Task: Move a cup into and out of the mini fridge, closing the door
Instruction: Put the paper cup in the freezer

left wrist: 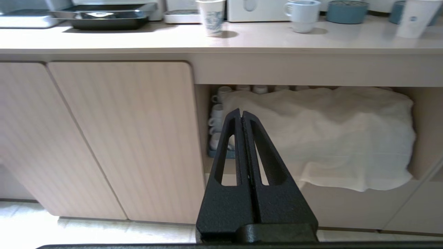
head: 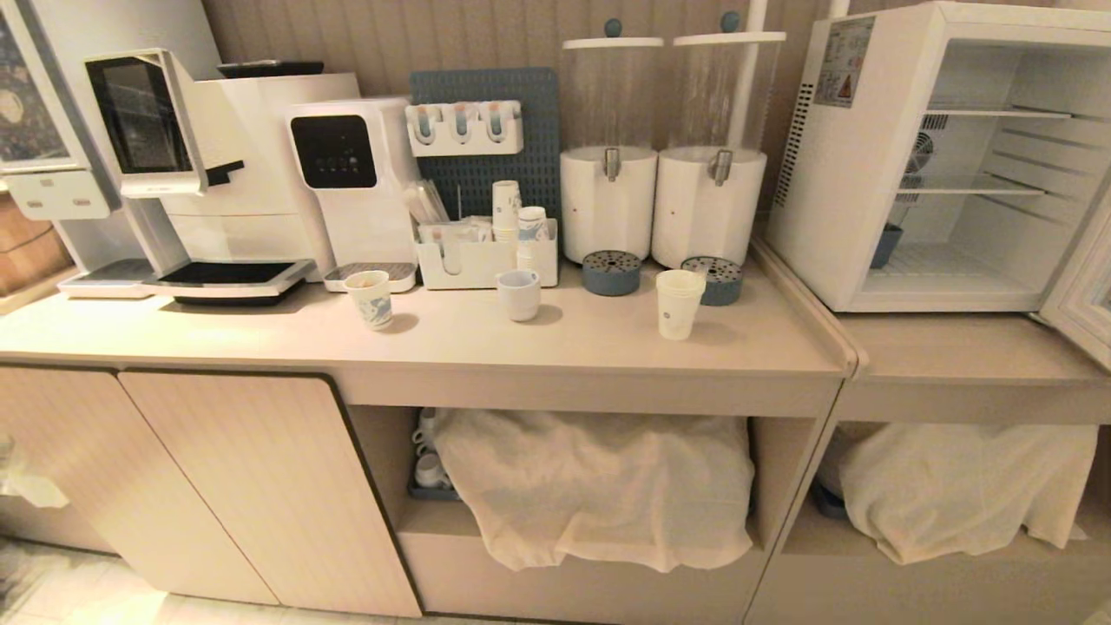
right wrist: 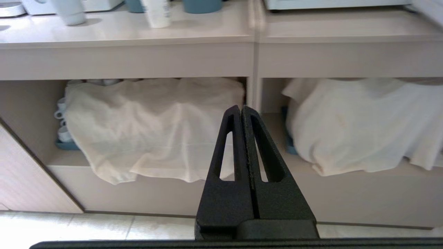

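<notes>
The cup, tall, white, with a small blue logo, stands on the counter in front of two drink dispensers. To its right the white mini fridge sits with its inside showing, wire shelves bare. Its door hangs swung open at the far right edge. Neither arm shows in the head view. My left gripper is shut and empty, held low before the cupboard front. My right gripper is likewise shut and empty, facing the open shelf below the counter. The cup also appears at the counter edge.
A paper cup with blue drawings and a white handled mug stand left of the cup. Coffee machines, a cup organiser and two dispensers line the back. Cloth-covered items fill the shelves below.
</notes>
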Controlling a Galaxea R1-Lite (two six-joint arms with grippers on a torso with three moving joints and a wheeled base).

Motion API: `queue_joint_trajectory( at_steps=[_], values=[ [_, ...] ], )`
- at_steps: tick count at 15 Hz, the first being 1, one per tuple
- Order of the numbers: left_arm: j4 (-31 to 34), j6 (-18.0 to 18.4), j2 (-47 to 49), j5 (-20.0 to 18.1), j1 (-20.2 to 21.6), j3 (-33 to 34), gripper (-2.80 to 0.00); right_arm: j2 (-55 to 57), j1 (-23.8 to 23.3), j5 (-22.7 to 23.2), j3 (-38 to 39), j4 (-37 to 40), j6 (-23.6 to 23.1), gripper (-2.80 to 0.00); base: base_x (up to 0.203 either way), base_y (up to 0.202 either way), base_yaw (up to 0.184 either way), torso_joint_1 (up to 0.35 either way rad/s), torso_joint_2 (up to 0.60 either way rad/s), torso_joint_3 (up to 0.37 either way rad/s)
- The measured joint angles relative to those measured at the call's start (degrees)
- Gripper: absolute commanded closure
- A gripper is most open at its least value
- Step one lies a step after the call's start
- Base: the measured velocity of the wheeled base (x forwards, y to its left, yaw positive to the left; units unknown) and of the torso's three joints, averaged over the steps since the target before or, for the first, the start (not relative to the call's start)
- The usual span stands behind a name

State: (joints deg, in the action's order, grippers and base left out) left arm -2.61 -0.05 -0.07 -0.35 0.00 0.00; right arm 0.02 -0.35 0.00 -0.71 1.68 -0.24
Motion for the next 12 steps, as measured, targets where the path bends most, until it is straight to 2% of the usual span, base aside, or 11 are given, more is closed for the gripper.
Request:
queue_joint_trajectory(
  at_steps=[7, 9, 12],
  values=[
    [-0.01, -0.05, 0.00, 0.02, 0.00, 0.00, 0.00, 0.00, -0.02, 0.00, 0.00, -0.04, 0.00, 0.00, 0.000, 0.189, 0.000, 0.003, 0.00, 0.002],
    [0.04, -0.02, 0.00, 0.09, -0.02, 0.00, 0.00, -0.02, -0.02, 0.00, 0.00, -0.06, 0.00, 0.00, 0.000, 0.095, -0.002, 0.003, 0.00, 0.003],
    [0.02, -0.06, 0.00, 0.09, 0.00, 0.00, 0.00, 0.00, 0.06, 0.00, 0.00, 0.02, 0.00, 0.00, 0.000, 0.000, 0.000, 0.000, 0.00, 0.000]
  ],
)
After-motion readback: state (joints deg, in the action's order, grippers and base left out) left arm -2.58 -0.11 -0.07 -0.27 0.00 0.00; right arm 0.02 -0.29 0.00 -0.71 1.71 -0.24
